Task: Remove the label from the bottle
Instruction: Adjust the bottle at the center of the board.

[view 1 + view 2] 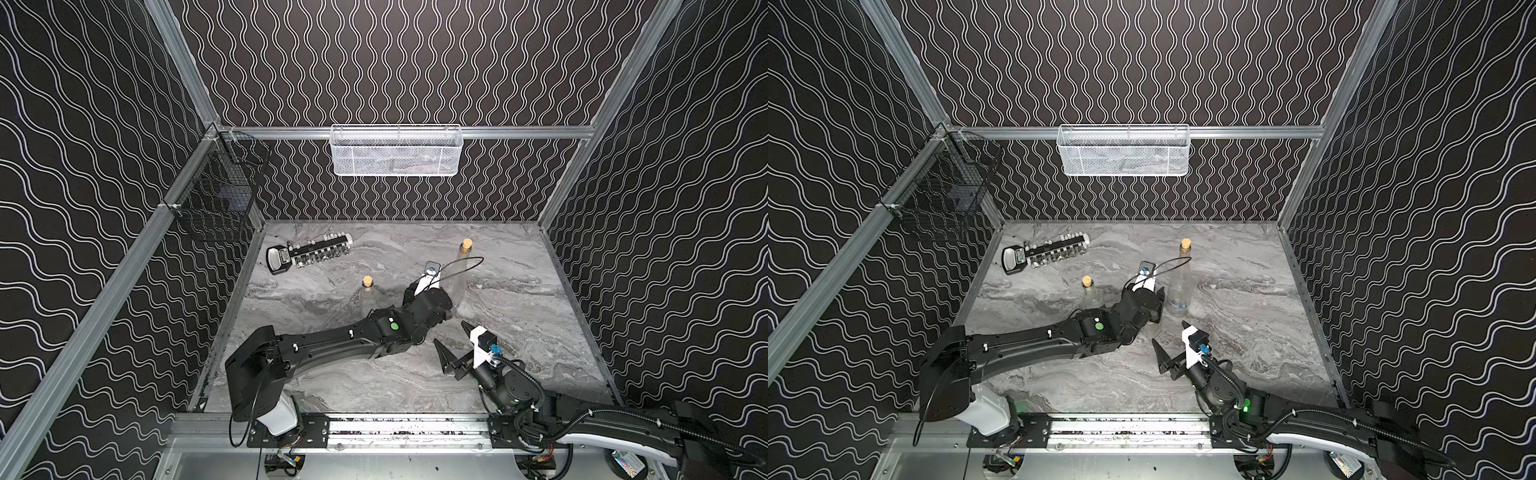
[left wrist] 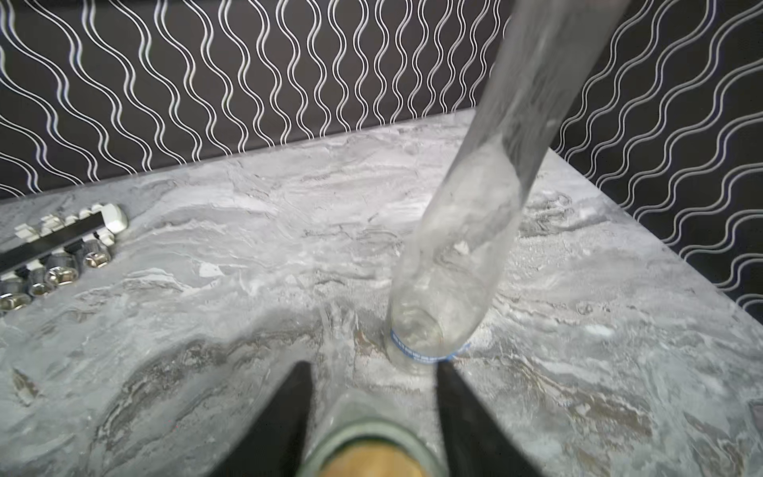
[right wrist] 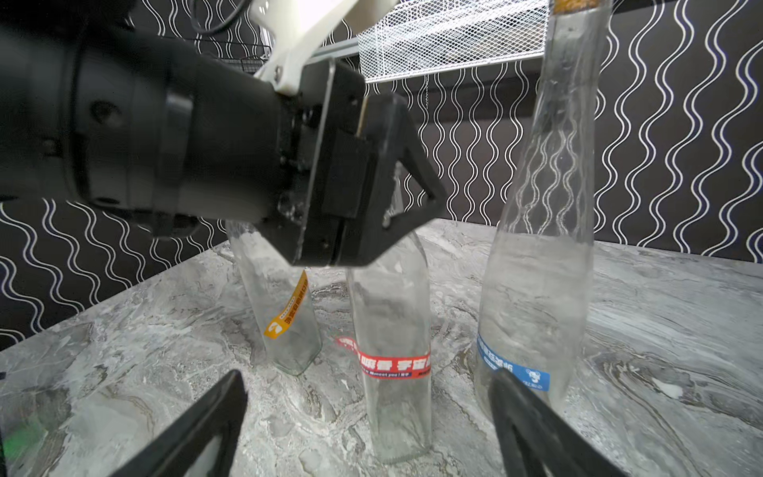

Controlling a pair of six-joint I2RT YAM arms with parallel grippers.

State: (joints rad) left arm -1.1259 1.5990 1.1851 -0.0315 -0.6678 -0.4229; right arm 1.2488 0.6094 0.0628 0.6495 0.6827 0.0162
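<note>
Three clear corked bottles stand mid-table. The middle bottle (image 3: pixel 392 297) wears a red label (image 3: pixel 394 363) low on its body, with one label end (image 3: pixel 344 342) lifting off. Its corked top (image 2: pixel 371 458) sits between the parted fingers of my left gripper (image 2: pixel 371 367), which hangs over it, open. My right gripper (image 1: pixel 449 332) (image 3: pixel 367 373) is wide open and empty, low and just in front of that bottle. A shorter bottle (image 1: pixel 368 297) carries a yellow label (image 3: pixel 289 307). The tall bottle (image 1: pixel 461 274) has a blue label (image 3: pixel 512 367).
A socket rail with a black handle (image 1: pixel 309 253) lies at the back left of the marble table (image 1: pixel 540 332). A white mesh basket (image 1: pixel 395 151) hangs on the back wall and a black wire basket (image 1: pixel 220 187) on the left rail.
</note>
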